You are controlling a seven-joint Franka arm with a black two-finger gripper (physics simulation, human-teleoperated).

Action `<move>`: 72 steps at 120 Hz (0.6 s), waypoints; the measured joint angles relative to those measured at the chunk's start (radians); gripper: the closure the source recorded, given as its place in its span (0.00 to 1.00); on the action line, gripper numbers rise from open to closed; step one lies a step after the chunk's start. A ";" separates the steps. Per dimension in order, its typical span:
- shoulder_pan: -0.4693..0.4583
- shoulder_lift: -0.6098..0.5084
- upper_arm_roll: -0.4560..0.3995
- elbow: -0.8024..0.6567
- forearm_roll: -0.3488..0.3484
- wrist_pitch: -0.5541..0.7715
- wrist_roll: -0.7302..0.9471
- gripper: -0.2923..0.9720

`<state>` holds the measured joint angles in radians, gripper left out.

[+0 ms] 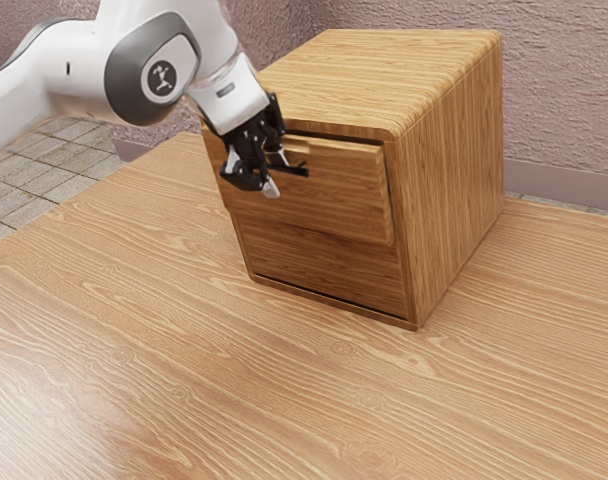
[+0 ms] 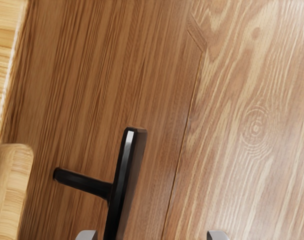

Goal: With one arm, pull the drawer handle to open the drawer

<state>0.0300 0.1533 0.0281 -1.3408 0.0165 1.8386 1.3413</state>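
One arm [image 1: 84,70]: white and grey, entering from the upper left of the exterior frame and reaching right to the front of the cabinet [image 1: 454,150].
Gripper [image 1: 256,178]: black, high in the exterior frame and left of centre, tilted down at the front of the upper drawer [image 1: 329,195].
Claw state: apart. In the wrist view two grey fingertips [image 2: 86,235] stand wide of each other with the bar of the handle [image 2: 123,185] between them. The bar lies just beside one fingertip and well apart from the other, so nothing is clamped.
Handle, exterior frame [image 1: 290,164]: a thin black bar fixed to the drawer's front, showing just right of the gripper.
Handle, wrist view: the bar runs straight out from the hand, and a short black post joins it from one side.
Drawer position: upper of two. Its front stands forward of the cabinet's face, and a strip of its top edge shows under the cabinet's top panel, so it is partly out.
Lower drawer [image 1: 324,262]: set back behind the upper front.
Cabinet position: a wooden box at upper centre to right of the exterior frame, standing on the table [image 1: 284,400].
Table: pale wood grain across the lower frame.
Surroundings: a rough pink wall [image 1: 574,80] along the top of the frame, and a tiled floor [image 1: 44,170] at the left edge.
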 joint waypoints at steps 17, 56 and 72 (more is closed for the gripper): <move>0.000 -0.013 0.000 -0.018 -0.002 -0.003 0.000 0.62; -0.001 -0.087 -0.002 -0.108 -0.009 -0.001 -0.002 0.64; -0.001 -0.121 -0.002 -0.149 -0.010 0.002 -0.004 0.65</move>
<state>0.0287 0.0319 0.0262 -1.4894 0.0067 1.8401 1.3376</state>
